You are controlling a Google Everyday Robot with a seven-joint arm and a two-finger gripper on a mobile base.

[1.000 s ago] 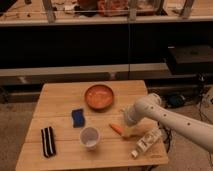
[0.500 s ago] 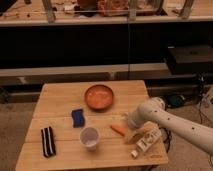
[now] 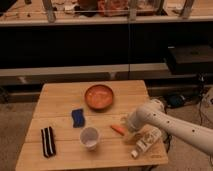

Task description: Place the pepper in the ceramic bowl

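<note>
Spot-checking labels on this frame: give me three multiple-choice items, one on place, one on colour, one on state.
1. Where is the pepper?
A. in the ceramic bowl
B. on the table, between the white cup and the arm
C. on the floor

2. What colour is the sponge?
A. blue
B. green
C. yellow

3. What does the ceramic bowl hold?
A. the pepper
B. the cup
C. nothing visible

Answers: 1 B, it lies right of the white cup, near the pincer. 2 A, plainly blue. 3 C, only glaze shows inside.
</note>
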